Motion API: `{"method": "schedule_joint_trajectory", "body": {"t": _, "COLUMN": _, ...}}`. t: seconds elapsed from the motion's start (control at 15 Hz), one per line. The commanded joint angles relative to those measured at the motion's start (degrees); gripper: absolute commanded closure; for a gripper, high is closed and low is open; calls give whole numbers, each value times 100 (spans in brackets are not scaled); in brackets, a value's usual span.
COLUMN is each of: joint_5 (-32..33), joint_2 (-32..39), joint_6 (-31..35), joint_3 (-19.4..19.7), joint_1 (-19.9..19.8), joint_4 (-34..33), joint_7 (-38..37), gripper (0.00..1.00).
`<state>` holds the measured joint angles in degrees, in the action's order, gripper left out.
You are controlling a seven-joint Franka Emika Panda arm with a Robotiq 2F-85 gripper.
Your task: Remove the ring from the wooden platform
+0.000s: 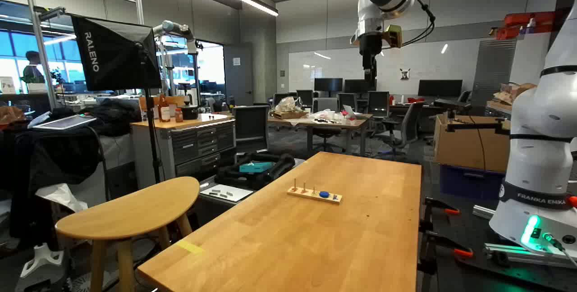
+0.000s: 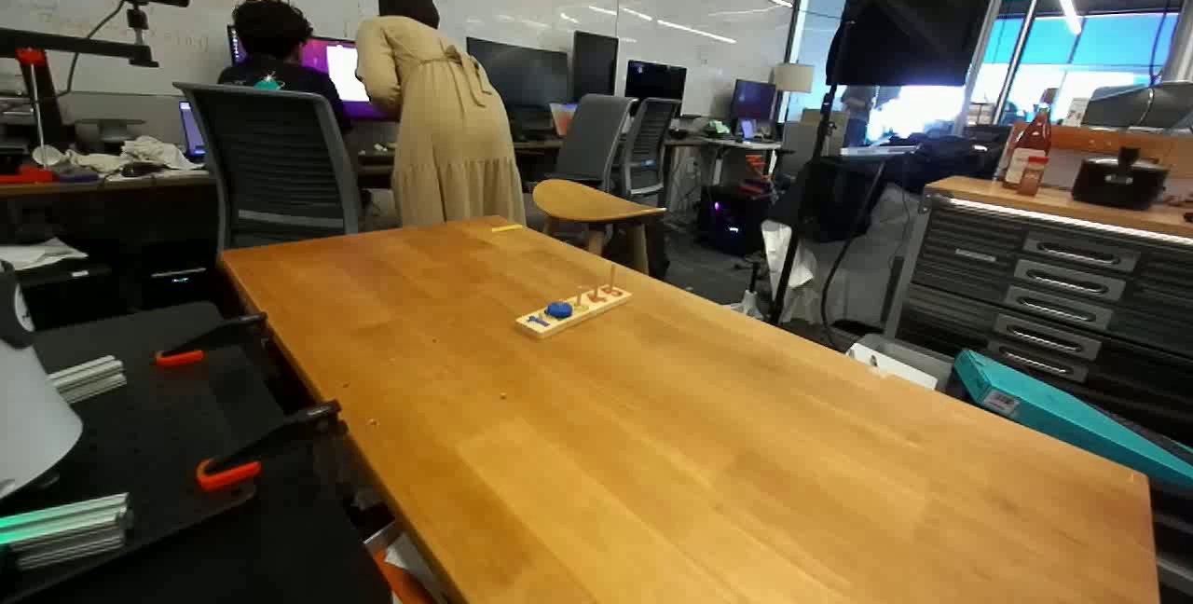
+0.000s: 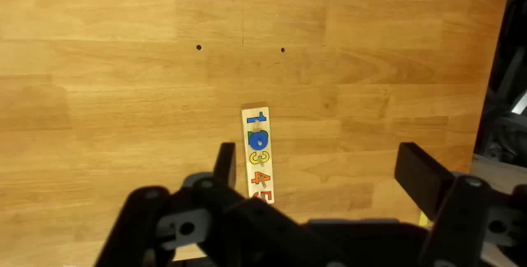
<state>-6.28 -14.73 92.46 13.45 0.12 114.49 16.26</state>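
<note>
The wooden platform (image 1: 311,196) is a thin pale strip with a row of upright pegs and coloured numbers. It lies on the tabletop and also shows in an exterior view (image 2: 585,312) and the wrist view (image 3: 254,168). A blue ring (image 3: 258,140) sits around the peg at the number 2, partly covering that number; it shows in both exterior views (image 1: 324,194) (image 2: 558,309). My gripper (image 3: 317,151) is open and empty, high above the table (image 1: 370,73). In the wrist view the platform appears nearer the left finger, which hides part of its 5 end.
The large wooden tabletop (image 1: 360,238) carries the platform and has small dark holes. Clamps with orange grips (image 2: 228,473) hold one edge. An oval wooden stool (image 1: 130,211) stands beside the table. Two people (image 2: 447,110) are at desks beyond it.
</note>
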Motion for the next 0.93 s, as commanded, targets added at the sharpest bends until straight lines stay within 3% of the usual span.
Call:
{"method": "schedule_joint_trajectory", "body": {"t": 0.0, "joint_5": -39, "joint_2": 19, "joint_6": -10, "joint_3": -163, "joint_1": -190, "joint_4": -24, "joint_7": 38, "gripper": 0}}
{"method": "schedule_joint_trajectory", "body": {"t": 0.4, "joint_5": -39, "joint_2": 5, "joint_6": -10, "joint_3": -162, "joint_1": -189, "joint_4": -50, "joint_7": 39, "gripper": 0}}
{"method": "schedule_joint_trajectory", "body": {"t": 0.87, "joint_5": 875, "joint_2": 550, "joint_6": 1234, "joint_3": -972, "joint_1": 36, "joint_4": 235, "joint_7": -306, "gripper": 0}}
